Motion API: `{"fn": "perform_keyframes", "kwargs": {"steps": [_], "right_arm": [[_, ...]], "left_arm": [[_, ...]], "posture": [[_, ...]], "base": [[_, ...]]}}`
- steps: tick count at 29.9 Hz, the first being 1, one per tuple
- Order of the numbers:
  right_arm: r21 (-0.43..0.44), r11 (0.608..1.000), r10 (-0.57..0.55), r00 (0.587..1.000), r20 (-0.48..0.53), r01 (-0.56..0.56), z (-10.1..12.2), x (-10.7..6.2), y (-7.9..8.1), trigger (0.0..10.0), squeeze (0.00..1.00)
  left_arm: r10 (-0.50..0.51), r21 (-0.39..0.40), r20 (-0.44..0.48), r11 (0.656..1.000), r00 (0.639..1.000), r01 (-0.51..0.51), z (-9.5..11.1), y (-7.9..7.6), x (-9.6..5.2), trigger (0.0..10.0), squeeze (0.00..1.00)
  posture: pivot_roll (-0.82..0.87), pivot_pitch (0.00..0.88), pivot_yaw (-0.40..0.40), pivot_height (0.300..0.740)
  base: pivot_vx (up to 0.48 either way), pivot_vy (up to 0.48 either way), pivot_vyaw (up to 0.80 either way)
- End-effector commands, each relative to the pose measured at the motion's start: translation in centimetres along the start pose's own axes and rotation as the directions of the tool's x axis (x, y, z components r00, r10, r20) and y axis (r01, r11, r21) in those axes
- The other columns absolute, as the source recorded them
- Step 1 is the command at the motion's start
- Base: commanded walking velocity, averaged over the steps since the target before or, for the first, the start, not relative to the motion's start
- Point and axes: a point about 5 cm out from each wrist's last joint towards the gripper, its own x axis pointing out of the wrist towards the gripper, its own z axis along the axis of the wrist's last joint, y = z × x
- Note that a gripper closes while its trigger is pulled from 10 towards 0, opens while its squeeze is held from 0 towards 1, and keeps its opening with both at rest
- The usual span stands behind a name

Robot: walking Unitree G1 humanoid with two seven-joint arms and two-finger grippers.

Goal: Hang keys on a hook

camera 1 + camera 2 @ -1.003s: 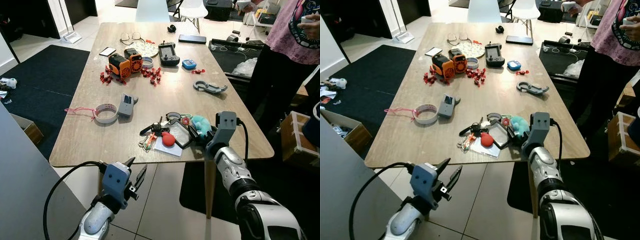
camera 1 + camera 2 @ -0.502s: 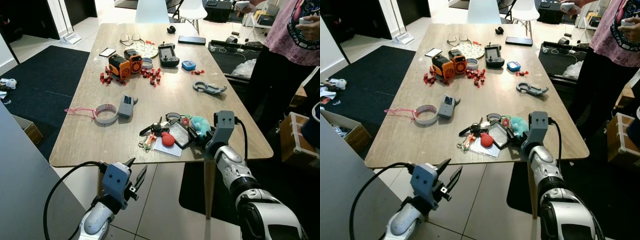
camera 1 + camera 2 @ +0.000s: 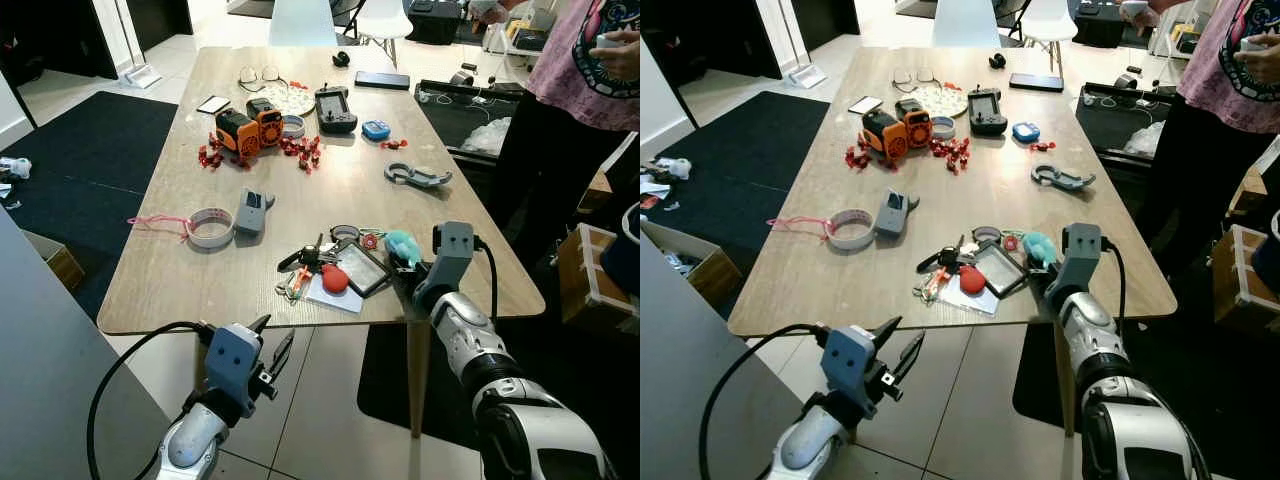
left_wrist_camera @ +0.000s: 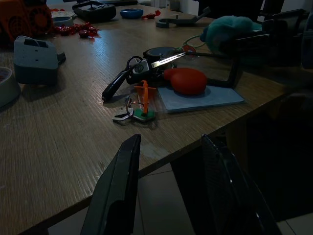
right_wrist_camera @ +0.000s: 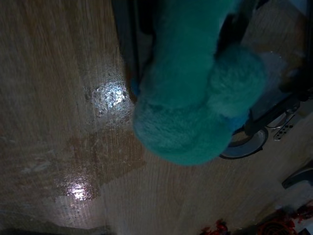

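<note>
Right pincer (image 3: 408, 266) sits at the near right edge of the tabletop (image 3: 340, 205), its fingers reaching in around the teal pompom (image 3: 401, 245). The right wrist view has the pompom close up between dark finger shapes, but I cannot tell whether they are pinching it or merely flanking it.

The keys (image 3: 305, 262) lie on the tabletop at about 9 o'clock from that pincer, in a cluster with a red blob (image 3: 336, 279), a black-framed card (image 3: 359, 268) and a pale blue sheet (image 3: 335, 294); the pompom looks to be separate from that bunch.

Against a second ago, the black-framed card now lies flatter and further from the edge, no longer tipped up against the pincer, and the pompom has shifted a little towards 12 o'clock. The right arm has not moved with it. The whole view has also slid a touch, so part of that is the camera. My reading: the pincer is settling onto the pompom, and the lift has not begun. A grey hook-shaped piece can be made out on the tabletop.

Left pincer (image 3: 275, 354) hangs idle below the near edge at 7 o'clock from the keys, fingers spread, as before.

A person (image 3: 585, 90) stands at the far right.
</note>
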Motion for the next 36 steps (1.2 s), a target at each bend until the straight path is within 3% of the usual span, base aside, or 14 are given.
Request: {"fn": "perform_keyframes", "kwargs": {"steps": [1,3,11,13,15,16,18,19,20,24,26,28,34,36], "right_arm": [[0.030,1.000,-0.007,0.999,-0.037,0.008,-1.3,-0.4,0.0,0.0,0.00],[0.032,0.999,-0.008,1.000,-0.030,0.009,-1.2,-0.4,-0.1,0.0,0.00],[0.060,0.998,-0.020,0.927,0.374,-0.002,5.8,-0.5,-1.1,0.0,0.00],[0.069,0.994,-0.104,0.836,0.539,0.079,9.1,-1.9,-3.2,0.0,0.00],[0.076,0.991,-0.134,0.808,0.574,0.110,9.9,-2.4,-3.9,0.0,0.00],[0.102,0.976,-0.214,0.752,0.624,0.193,11.1,-3.7,-5.9,0.0,0.00],[0.110,0.970,-0.238,0.734,0.636,0.219,11.5,-4.1,-6.5,0.0,0.00],[0.124,0.948,-0.301,0.697,0.650,0.294,12.0,-5.3,-8.3,0.0,0.00],[0.124,0.948,-0.301,0.697,0.650,0.294,12.0,-5.3,-8.3,0.0,0.00],[0.227,0.835,-0.530,0.619,0.579,0.502,10.7,-9.0,-14.0,0.0,0.00],[0.246,0.813,-0.563,0.607,0.561,0.528,10.2,-9.7,-14.8,0.0,0.00],[0.300,0.706,-0.701,0.572,0.426,0.641,7.2,-12.1,-17.4,0.0,0.00],[0.339,0.573,-0.819,0.543,0.186,0.747,1.2,-15.0,-19.0,0.0,0.00],[0.328,0.560,-0.825,0.549,0.136,0.761,-0.1,-15.3,-18.9,0.0,0.00]], "left_arm": [[-0.005,0.004,-0.020,1.000,1.000,0.005,-0.3,0.1,-0.1,10.0,0.00],[-0.005,0.003,-0.020,1.000,1.000,0.005,-0.3,0.1,-0.1,10.0,0.00],[0.003,-0.001,-0.020,1.000,1.000,-0.003,-0.5,0.4,-0.2,10.0,0.00],[0.009,-0.004,-0.025,1.000,1.000,-0.009,-0.8,0.6,-0.4,10.0,0.00],[0.011,-0.004,-0.027,1.000,1.000,-0.011,-0.9,0.6,-0.4,10.0,0.00],[0.016,-0.006,-0.028,1.000,0.999,-0.016,-1.0,0.6,-0.5,10.0,0.00],[0.018,-0.007,-0.028,1.000,0.999,-0.018,-1.0,0.6,-0.5,10.0,0.00],[0.020,-0.008,-0.028,1.000,0.999,-0.020,-1.1,0.7,-0.5,10.0,0.00],[0.020,-0.008,-0.028,1.000,0.999,-0.020,-1.1,0.7,-0.5,10.0,0.00],[0.020,-0.011,-0.027,1.000,0.999,-0.020,-1.2,0.7,-0.4,10.0,0.00],[0.019,-0.012,-0.027,1.000,0.999,-0.020,-1.2,0.7,-0.4,10.0,0.00],[0.024,-0.012,-0.027,1.000,0.999,-0.024,-1.3,0.7,-0.5,10.0,0.00],[0.035,-0.011,-0.035,0.999,0.999,-0.036,-1.7,0.8,-1.0,10.0,0.00],[0.039,-0.011,-0.039,0.999,0.998,-0.039,-1.9,0.9,-1.2,10.0,0.00]], "posture": [[0.06,0.107,-0.034,0.740],[0.06,0.107,-0.034,0.740],[0.06,0.092,-0.033,0.740],[0.05,0.083,-0.032,0.740],[0.05,0.082,-0.032,0.740],[0.05,0.079,-0.031,0.740],[0.05,0.079,-0.031,0.740],[0.05,0.072,-0.030,0.740],[0.05,0.072,-0.030,0.740],[0.05,0.063,-0.031,0.740],[0.05,0.063,-0.032,0.740],[0.04,0.057,-0.036,0.740],[0.05,0.050,-0.045,0.740],[0.05,0.047,-0.047,0.740]], "base": [[0.000,0.000,0.00],[0.000,0.000,0.00],[0.000,0.000,0.00],[0.000,0.000,0.00],[0.000,0.000,0.00],[0.000,0.000,0.00],[0.000,0.000,0.00],[0.000,0.000,0.00],[0.000,0.000,0.00],[0.000,0.000,0.00],[0.000,0.000,0.00],[0.000,0.000,0.00],[0.000,0.000,0.00],[0.000,0.000,0.00]]}}
